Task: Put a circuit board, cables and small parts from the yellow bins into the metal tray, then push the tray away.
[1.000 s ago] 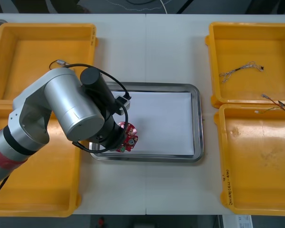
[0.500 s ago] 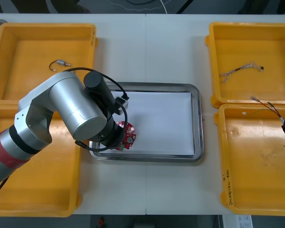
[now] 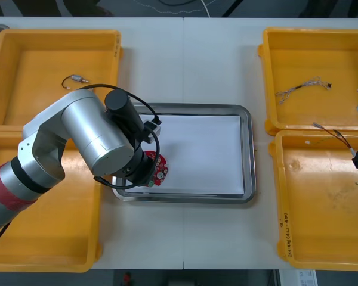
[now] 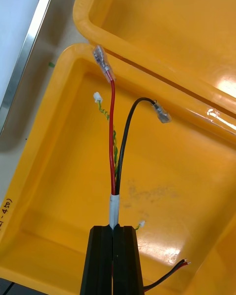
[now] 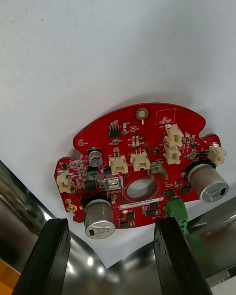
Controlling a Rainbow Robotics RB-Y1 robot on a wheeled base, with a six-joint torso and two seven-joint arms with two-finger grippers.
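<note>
A round red circuit board (image 5: 142, 172) lies flat on the white inside of the metal tray (image 3: 249, 149), near its front left corner (image 3: 157, 170). My left gripper (image 5: 110, 255) is open at the board's left edge, one finger (image 5: 42, 260) at each side and touching nothing. In the front view the silver left arm (image 3: 89, 140) covers most of that gripper. Over the near right yellow bin (image 3: 322, 202), my right gripper (image 4: 113, 228) is shut on a red and black cable (image 4: 114, 142), whose ends (image 3: 331, 132) hang free above the bin.
The far right bin (image 3: 313, 42) holds a thin twisted cable (image 3: 301, 88). A short black cable with a metal end (image 3: 76, 79) lies in the far left bin (image 3: 24, 47). The near left bin (image 3: 53, 238) sits under my left arm.
My left gripper has opened and let the circuit board down flat onto the tray. The right gripper, holding its cable, has shifted slightly at the right edge.
</note>
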